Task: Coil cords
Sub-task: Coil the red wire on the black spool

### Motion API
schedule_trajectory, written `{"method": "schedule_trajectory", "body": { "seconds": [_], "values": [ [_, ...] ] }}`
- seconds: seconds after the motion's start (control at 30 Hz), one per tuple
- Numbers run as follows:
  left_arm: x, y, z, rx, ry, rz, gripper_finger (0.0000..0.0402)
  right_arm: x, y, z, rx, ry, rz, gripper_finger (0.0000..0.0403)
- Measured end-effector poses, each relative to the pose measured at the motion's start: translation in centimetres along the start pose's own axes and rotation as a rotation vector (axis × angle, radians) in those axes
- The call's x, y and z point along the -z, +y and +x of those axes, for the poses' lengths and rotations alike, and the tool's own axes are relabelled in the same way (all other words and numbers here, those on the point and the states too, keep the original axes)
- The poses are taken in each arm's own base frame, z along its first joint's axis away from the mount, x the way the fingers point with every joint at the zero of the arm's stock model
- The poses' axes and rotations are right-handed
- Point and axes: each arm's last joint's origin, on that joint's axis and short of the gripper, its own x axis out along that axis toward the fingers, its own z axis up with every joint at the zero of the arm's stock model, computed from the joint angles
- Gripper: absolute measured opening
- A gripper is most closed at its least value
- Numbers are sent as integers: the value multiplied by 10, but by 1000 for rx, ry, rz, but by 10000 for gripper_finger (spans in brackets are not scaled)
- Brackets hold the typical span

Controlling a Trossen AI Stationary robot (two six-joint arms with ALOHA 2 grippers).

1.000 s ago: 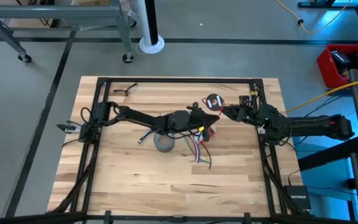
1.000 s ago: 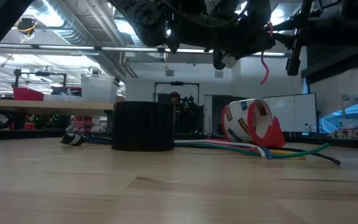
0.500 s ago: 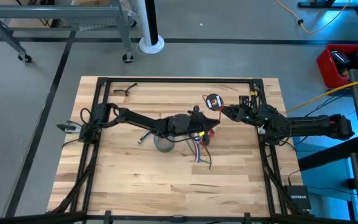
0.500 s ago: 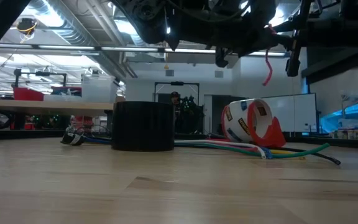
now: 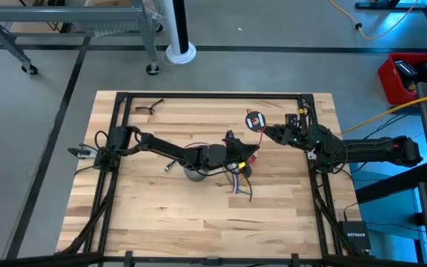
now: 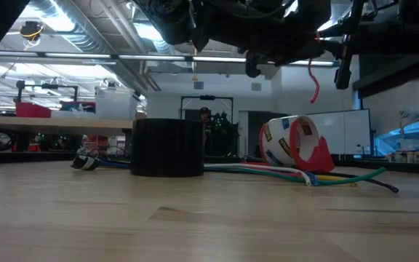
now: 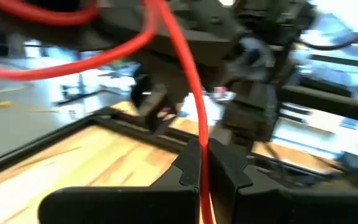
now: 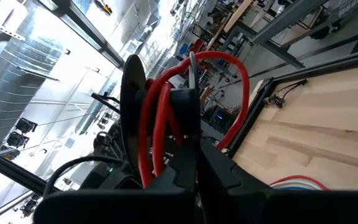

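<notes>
A small black round spool [image 5: 255, 120] with red wire [image 8: 166, 106] wound on it hangs above the table's far right part, and my right gripper [image 5: 267, 132] is shut on it. A free stretch of the red wire [image 7: 179, 56] leads from the spool to my left gripper [image 5: 249, 150], which is shut on it just near of the spool. In the low view a curl of red wire [image 6: 313, 80] dangles under the arms. A bundle of coloured cords [image 5: 237, 179] lies flat on the table below the left gripper. My left gripper pinches the red wire [image 7: 202, 146] between its two fingers, a short way from the spool. The fingers point level from the table's left, and the wire runs through the gap and rises toward the spool, clear of the table. My right gripper holds the spool by its edge nearest the fingers [image 8: 186, 134], pinched between both fingers. They come level from the table's right. The spool is lifted clear, its flat faces roughly level, the red coil [image 8: 160, 118] showing between its flanges.
A dark grey tape roll [image 6: 168, 148] stands on the table, partly under the left arm [image 5: 169, 148]. A red-and-white tape dispenser [image 6: 297, 142] sits beside the cord bundle [image 6: 304, 175]. A small dark item [image 5: 147, 108] lies at the far left corner. A black frame [image 5: 213, 94] edges the table.
My left arm has swung a little toward the table's near edge, carrying its gripper and the red wire away from the spool. The spool and my right gripper have stayed in place.
</notes>
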Motion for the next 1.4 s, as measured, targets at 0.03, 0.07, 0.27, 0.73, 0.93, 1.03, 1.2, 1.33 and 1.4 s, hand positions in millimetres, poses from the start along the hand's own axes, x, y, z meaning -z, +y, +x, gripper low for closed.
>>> {"method": "schedule_trajectory", "body": {
  "seconds": [0.03, 0.07, 0.27, 0.73, 0.93, 1.03, 1.2, 1.33, 1.4],
  "values": [
    [1, 0, -1, -44, -2, 3, 2, 0, 0, 0, -2, -1, 0, 3],
    [1, 0, -2, -95, -4, 6, 2, 0, 0, 0, -4, -2, 0, 3],
    [1, 0, -5, -278, -30, 47, 2, 0, 1, 0, -16, 13, 1, 3],
    [-1, 7, -5, -399, -33, 120, 2, 1, 1, 0, -23, 31, 2, 3],
    [-5, 28, 6, -391, -43, 80, 2, 1, 1, 0, -28, 38, 2, 3],
    [-6, 36, 11, -337, -48, 25, 2, 1, 1, 0, -34, 41, 2, 3],
    [-10, 45, 15, -340, -72, -22, 2, 1, 2, 0, -39, 49, 2, 3],
    [-15, 45, 14, -336, -121, -48, 2, 1, 2, 0, -51, 53, 3, 3],
    [-16, 45, 14, -337, -129, -41, 2, 1, 2, 0, -50, 54, 3, 3]
  ]
}}
